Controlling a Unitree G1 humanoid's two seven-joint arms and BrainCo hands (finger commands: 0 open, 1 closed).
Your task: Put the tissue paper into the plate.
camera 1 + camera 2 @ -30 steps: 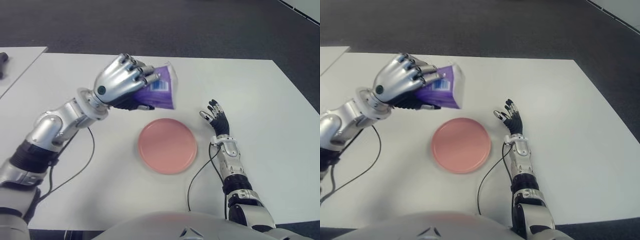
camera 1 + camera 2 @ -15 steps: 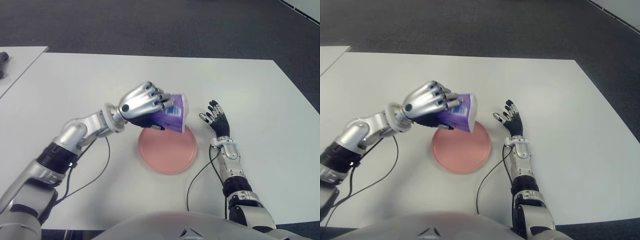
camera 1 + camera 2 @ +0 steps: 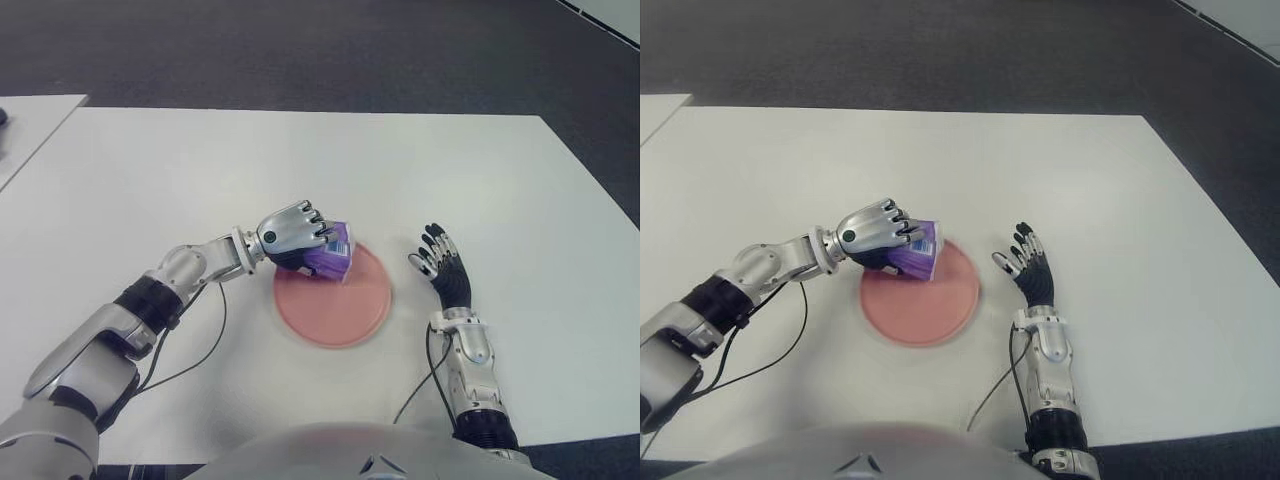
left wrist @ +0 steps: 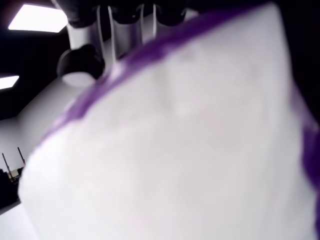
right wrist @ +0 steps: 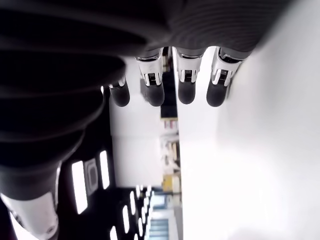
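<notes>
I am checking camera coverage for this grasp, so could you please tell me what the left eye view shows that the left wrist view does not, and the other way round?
Only the left eye view shows the round pink plate, the white table, the open right hand to the plate's right, and the silver left hand holding the pack at the plate's far-left edge. Only the left wrist view shows the pack's white face from close by, filling the picture, and bright ceiling lights. Both show the purple-and-white tissue paper pack in the left hand's grasp.
</notes>
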